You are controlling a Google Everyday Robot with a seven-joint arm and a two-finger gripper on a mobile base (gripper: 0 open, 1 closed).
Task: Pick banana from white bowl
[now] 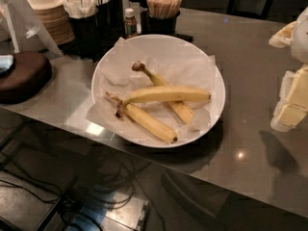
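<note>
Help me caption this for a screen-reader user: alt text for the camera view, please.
A white bowl lined with paper holds three bananas on a grey table, the thickest banana lying across a slimmer one. The gripper is at the right edge, apart from the bowl. Stacked beige bowls stand behind, left.

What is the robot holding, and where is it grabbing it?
Nothing. The end effector sits at the right edge, away from the white bowl, where the banana lies untouched.

Your one camera looks down at the worktop (pixel 250 57) from close above — the gripper (pixel 291 97) sits at the view's right edge.
</note>
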